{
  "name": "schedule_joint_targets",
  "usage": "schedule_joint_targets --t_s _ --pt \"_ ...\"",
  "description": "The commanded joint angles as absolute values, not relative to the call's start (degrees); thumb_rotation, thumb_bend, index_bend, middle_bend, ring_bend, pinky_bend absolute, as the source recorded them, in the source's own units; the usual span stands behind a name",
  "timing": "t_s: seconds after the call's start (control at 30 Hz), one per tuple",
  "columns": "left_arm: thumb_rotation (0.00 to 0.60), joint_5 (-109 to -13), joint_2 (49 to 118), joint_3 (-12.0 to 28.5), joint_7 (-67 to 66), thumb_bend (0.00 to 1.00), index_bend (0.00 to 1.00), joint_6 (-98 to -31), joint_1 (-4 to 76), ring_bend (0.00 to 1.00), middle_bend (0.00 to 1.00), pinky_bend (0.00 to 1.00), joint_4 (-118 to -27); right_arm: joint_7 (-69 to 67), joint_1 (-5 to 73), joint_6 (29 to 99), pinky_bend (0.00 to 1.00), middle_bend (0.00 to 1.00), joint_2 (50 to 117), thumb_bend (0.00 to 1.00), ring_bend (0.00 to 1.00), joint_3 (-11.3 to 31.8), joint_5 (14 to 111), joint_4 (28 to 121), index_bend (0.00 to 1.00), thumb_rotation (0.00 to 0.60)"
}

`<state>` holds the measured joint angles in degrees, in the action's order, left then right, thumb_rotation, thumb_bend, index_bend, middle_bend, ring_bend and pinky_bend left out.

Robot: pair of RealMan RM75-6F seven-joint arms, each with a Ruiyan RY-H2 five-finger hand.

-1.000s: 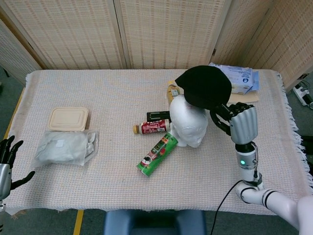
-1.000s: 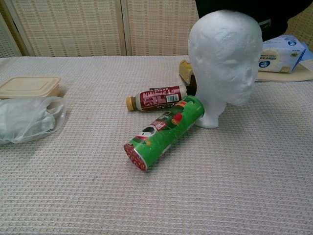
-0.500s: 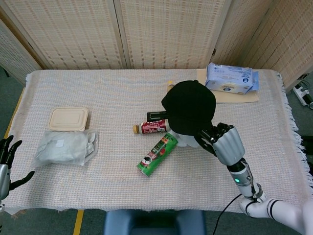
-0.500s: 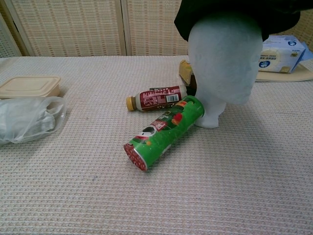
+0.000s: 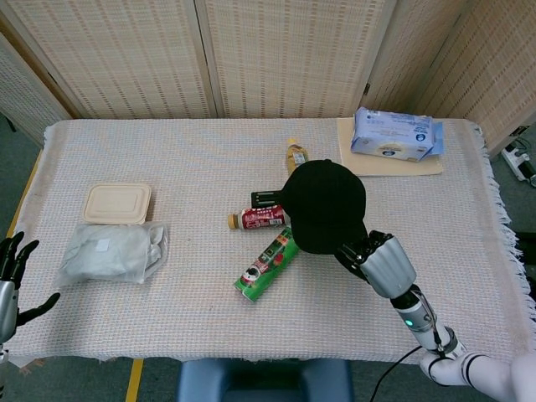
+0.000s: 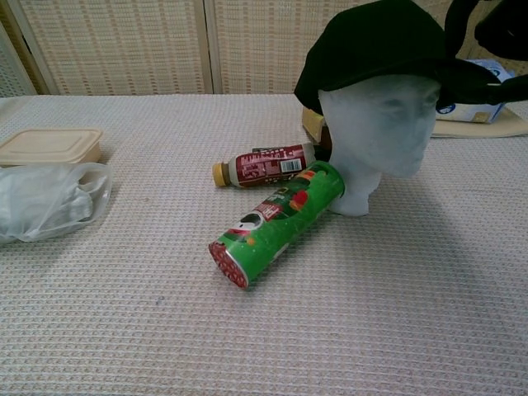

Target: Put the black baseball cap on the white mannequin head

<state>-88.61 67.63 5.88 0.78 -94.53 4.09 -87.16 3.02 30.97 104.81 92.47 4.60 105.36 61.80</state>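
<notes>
A desk [image 5: 167, 335] draped in a pale woven cloth stands before tan wicker screen panels [image 5: 285, 50].

Since the frame 1 second earlier, the black fabric baseball cap [image 5: 322, 205] has come down from above and behind the white foam mannequin head [image 6: 384, 136] and now sits on it, crown covering the top, brim jutting past the face. The right hand [image 5: 378, 261] has followed it toward the near edge; its fingers [image 5: 350, 251] are clamped on the brim.

The left hand [image 5: 10, 276] hangs at the desk's near-left corner, fingers apart, holding nothing.

To the left of the right fingers, a green cardboard snack tube [image 5: 268, 264] lies on its side touching the head's base, with a red-labelled plastic bottle [image 5: 261, 219] lying behind it. A yellowish bottle [image 5: 295, 155] lies farther back. A blue wet-wipes pack [image 5: 392, 134] rests on a tan mat far behind the right fingers. Near the left fingers lie a clear crumpled plastic bag [image 5: 113, 253] and a beige lidded food box [image 5: 117, 203].
</notes>
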Motion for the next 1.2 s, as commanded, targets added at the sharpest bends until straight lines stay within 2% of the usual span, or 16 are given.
schedule_joint_targets --t_s 0.03,0.1,0.17,0.3,0.57,0.67,0.73,0.8,0.83,0.9,0.97,1.03,1.07,1.13,1.2 --pt "0.600 -88.5 67.6 5.9 0.8 0.15 0.17 -94.5 4.1 0.01 0.08 0.11 -87.1 2.9 30.6 105.0 1.00 1.00 92.5 0.36 1.00 4.7 105.4 61.4 0.40 0.600" --pt "0.600 -88.4 67.6 5.9 0.8 0.15 0.17 -94.5 4.1 0.01 0.08 0.11 -87.0 2.8 30.2 105.7 1.00 1.00 92.2 0.29 1.00 4.9 105.6 61.4 0.24 0.600" --pt "0.600 -88.4 67.6 6.0 0.8 0.15 0.17 -94.4 4.1 0.01 0.08 0.11 -87.0 2.8 29.9 106.1 1.00 1.00 91.7 0.22 1.00 5.0 105.7 61.5 0.14 0.600" --pt "0.600 -88.5 67.6 6.0 0.8 0.15 0.17 -94.6 4.0 0.01 0.08 0.11 -87.0 3.2 28.6 106.6 1.00 1.00 89.6 0.10 1.00 4.8 105.7 63.3 0.02 0.600" --pt "0.600 -88.7 67.8 5.8 0.7 0.15 0.17 -94.4 4.1 0.02 0.08 0.11 -87.1 3.5 23.3 107.9 1.00 1.00 83.6 0.02 1.00 2.5 104.7 70.2 0.00 0.600" --pt "0.600 -88.9 67.7 5.6 0.7 0.15 0.16 -94.3 4.1 0.02 0.08 0.11 -87.3 4.2 19.6 108.7 1.00 0.95 80.8 0.02 0.96 2.0 101.9 74.1 0.00 0.600" --pt "0.600 -89.1 67.6 5.4 0.7 0.15 0.17 -94.2 4.1 0.02 0.08 0.11 -87.4 6.8 16.8 107.6 1.00 0.85 78.3 0.02 0.87 1.6 98.6 77.1 0.01 0.600" --pt "0.600 -89.3 67.5 5.2 0.8 0.15 0.17 -94.0 4.1 0.02 0.08 0.11 -87.6 11.7 14.2 104.4 0.97 0.70 75.4 0.02 0.73 0.6 94.2 80.9 0.03 0.600" --pt "0.600 -89.4 67.4 5.0 0.9 0.15 0.17 -93.9 4.1 0.02 0.08 0.11 -87.7 13.6 13.3 103.1 0.91 0.59 74.3 0.02 0.64 0.3 92.5 82.7 0.05 0.600" --pt "0.600 -89.4 67.2 4.7 1.0 0.15 0.16 -93.3 4.1 0.02 0.08 0.11 -88.1 14.7 12.0 101.8 0.80 0.48 73.4 0.02 0.53 0.7 89.7 84.2 0.12 0.600" --pt "0.600 -89.2 67.0 4.5 0.8 0.15 0.16 -92.7 4.2 0.02 0.08 0.11 -88.4 13.5 10.7 100.7 0.70 0.43 73.4 0.02 0.46 0.9 87.1 84.0 0.16 0.600" --pt "0.600 -89.0 66.8 4.4 0.6 0.15 0.16 -92.2 4.3 0.02 0.08 0.11 -88.7 10.7 9.3 99.2 0.53 0.34 73.3 0.02 0.34 1.1 84.5 83.6 0.13 0.600" --pt "0.600 -89.0 66.7 4.4 0.7 0.15 0.16 -92.1 4.3 0.02 0.08 0.11 -88.7 9.4 8.8 98.7 0.48 0.30 73.2 0.02 0.29 1.1 83.9 83.2 0.12 0.600" --pt "0.600 -89.1 66.5 4.4 1.0 0.15 0.15 -91.9 4.5 0.02 0.09 0.11 -88.9 7.6 8.0 97.9 0.40 0.23 72.8 0.02 0.20 1.0 83.4 82.1 0.09 0.600" --pt "0.600 -89.2 66.4 4.3 1.5 0.15 0.15 -91.8 4.5 0.01 0.09 0.11 -88.9 7.5 7.7 97.2 0.35 0.20 71.3 0.02 0.17 0.5 84.2 82.3 0.07 0.600"
